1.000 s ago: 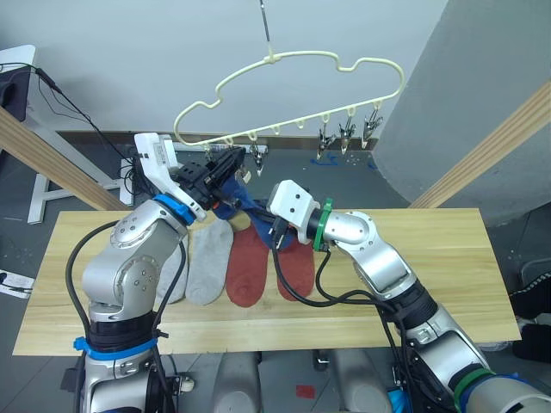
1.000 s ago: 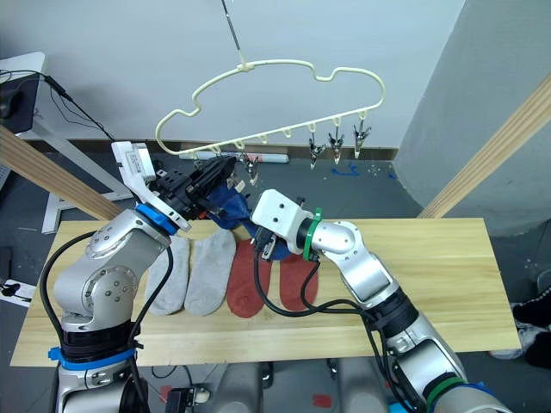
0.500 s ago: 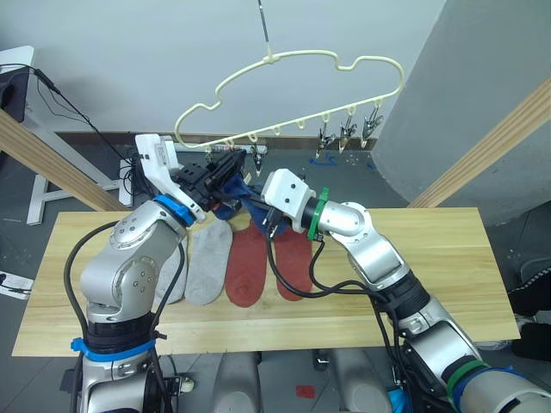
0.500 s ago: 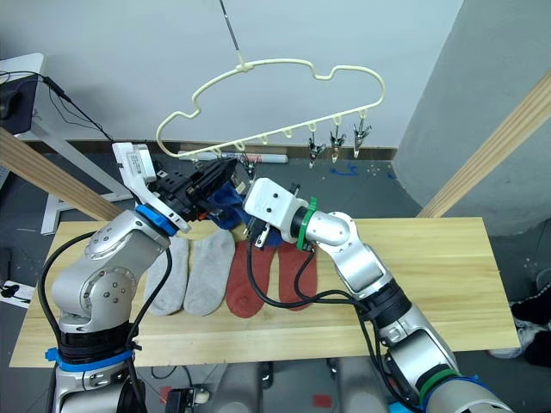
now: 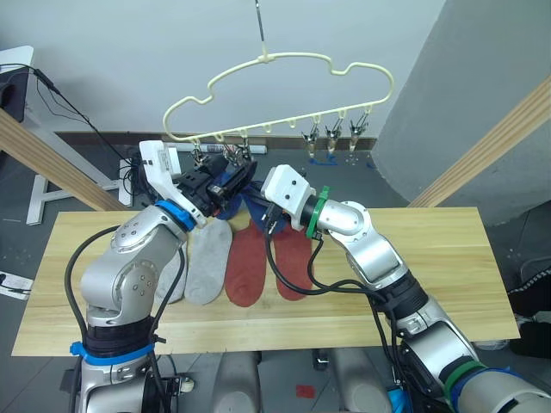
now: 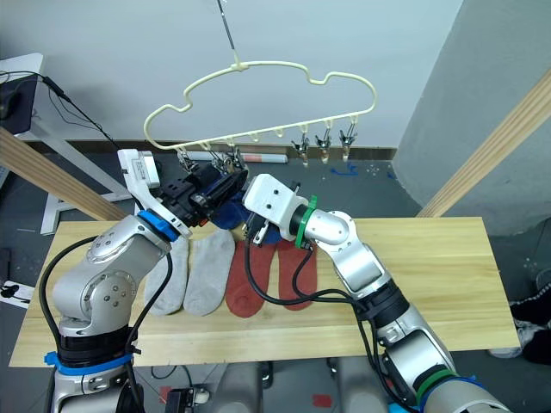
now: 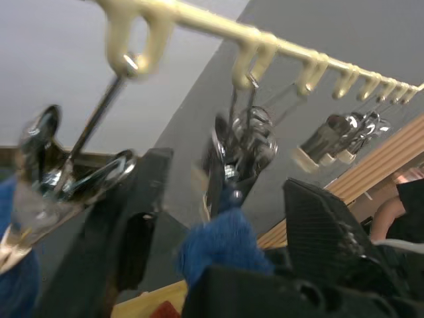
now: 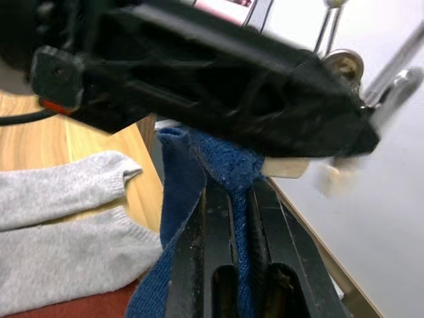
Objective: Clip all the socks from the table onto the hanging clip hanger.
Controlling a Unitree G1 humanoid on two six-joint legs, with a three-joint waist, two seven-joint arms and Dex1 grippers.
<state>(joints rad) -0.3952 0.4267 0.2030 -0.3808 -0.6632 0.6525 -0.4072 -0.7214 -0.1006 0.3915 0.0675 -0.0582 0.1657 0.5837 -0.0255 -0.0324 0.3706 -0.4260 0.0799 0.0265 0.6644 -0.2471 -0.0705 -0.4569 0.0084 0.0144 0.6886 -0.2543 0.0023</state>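
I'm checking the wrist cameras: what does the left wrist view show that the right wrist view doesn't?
Left wrist view alone: the clip hanger's cream bar with its row of loops and metal clips. Right wrist view alone: the grey socks lying on the table, and the right gripper pinching blue knit. Both share the blue sock.

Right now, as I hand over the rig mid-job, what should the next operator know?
Left tool open, up at the left-end clips of the clip hanger.
Right tool shut on a blue sock, holding its edge up under those clips. Whether a clip bites it yet, I cannot tell.
Two grey socks and two red socks lie side by side on the table.
Left: see to the blue, then clip the rest.
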